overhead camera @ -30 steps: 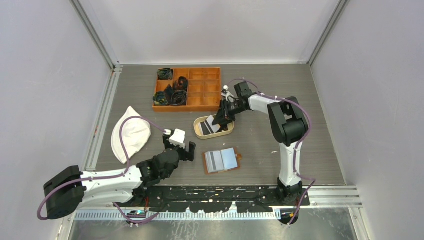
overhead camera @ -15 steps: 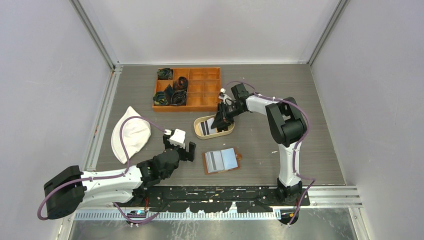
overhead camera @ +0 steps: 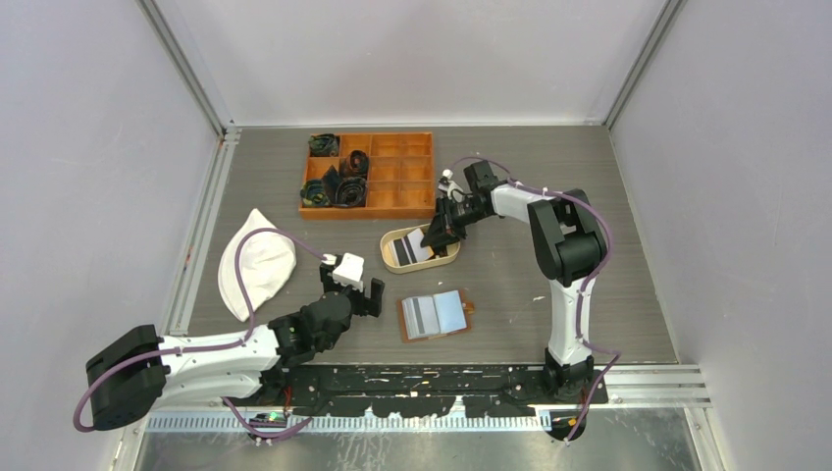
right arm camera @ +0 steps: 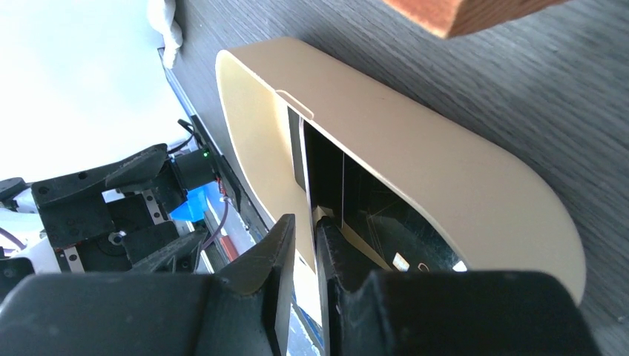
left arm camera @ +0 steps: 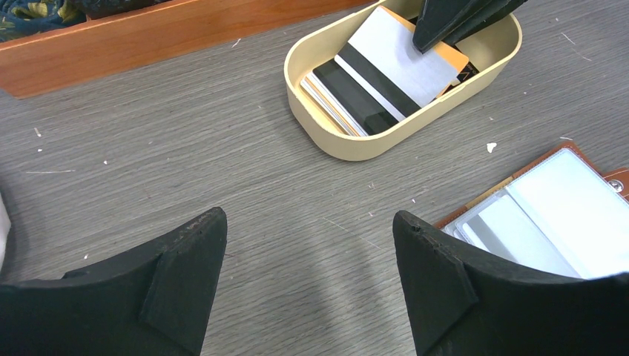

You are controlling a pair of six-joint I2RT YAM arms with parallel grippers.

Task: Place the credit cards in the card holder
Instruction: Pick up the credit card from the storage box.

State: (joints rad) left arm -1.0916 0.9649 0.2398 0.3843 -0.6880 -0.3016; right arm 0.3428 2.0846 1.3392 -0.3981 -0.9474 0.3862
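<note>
The credit cards lie stacked in the oval beige tray (overhead camera: 385, 240), seen closer in the left wrist view (left arm camera: 356, 144). The top one is a white card with a dark stripe (left arm camera: 393, 63), tilted up over a black card (left arm camera: 348, 96). My right gripper (overhead camera: 432, 235) reaches into the tray's far end (right arm camera: 445, 170). Its jaws (right arm camera: 305, 230) stand almost shut, pinching the thin edge of the white card. The brown card holder (overhead camera: 437, 315) lies open and flat near the front, with cards in its clear slots (left arm camera: 549, 200). My left gripper (left arm camera: 311, 245) is open and empty, low over the table left of the holder.
An orange compartmented box (overhead camera: 368, 172) with dark rolled items stands behind the tray. A white cloth (overhead camera: 255, 270) lies at the left. Grey walls close in on the table on three sides.
My right gripper shifted slightly left and then back right at the tray, staying on the card. The left arm has not moved.
</note>
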